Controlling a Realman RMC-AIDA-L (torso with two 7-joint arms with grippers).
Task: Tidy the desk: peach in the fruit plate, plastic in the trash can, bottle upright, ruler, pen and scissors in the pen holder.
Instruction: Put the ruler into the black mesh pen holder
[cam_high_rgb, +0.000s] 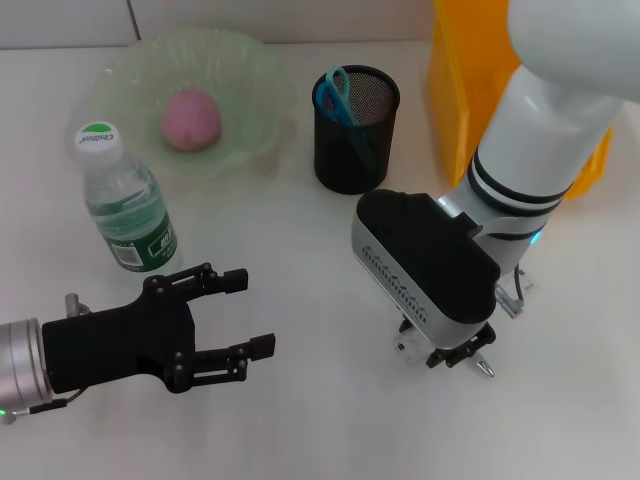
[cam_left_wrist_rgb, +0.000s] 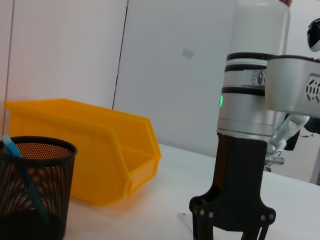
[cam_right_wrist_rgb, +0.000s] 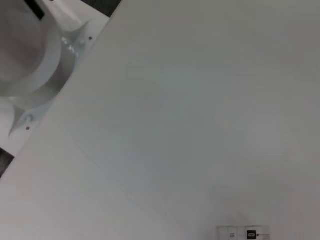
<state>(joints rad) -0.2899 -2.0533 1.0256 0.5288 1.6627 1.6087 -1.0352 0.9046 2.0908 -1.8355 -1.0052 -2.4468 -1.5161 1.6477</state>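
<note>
A peach (cam_high_rgb: 190, 120) lies in the green plate (cam_high_rgb: 130, 70) at upper left, an upright bottle (cam_high_rgb: 125, 205) below it. Scissors (cam_high_rgb: 335, 95) stand in the black mesh holder (cam_high_rgb: 350, 150). The left gripper (cam_high_rgb: 250, 315) spreads its fingers (cam_high_rgb: 235, 278) at lower left; the right gripper (cam_high_rgb: 460, 358) points down onto the tabletop (cam_high_rgb: 300, 430).

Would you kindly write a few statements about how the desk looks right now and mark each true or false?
1. The peach lies in the fruit plate. True.
2. The bottle lies on its side. False: it stands upright, cap on top, near the plate.
3. The scissors sit in the pen holder. True.
4. The left gripper is shut on the bottle. False: its jaws are open and empty, apart from the bottle.
5. The right gripper hangs above the yellow bin. False: it points down at the table, in front of the bin.
</note>
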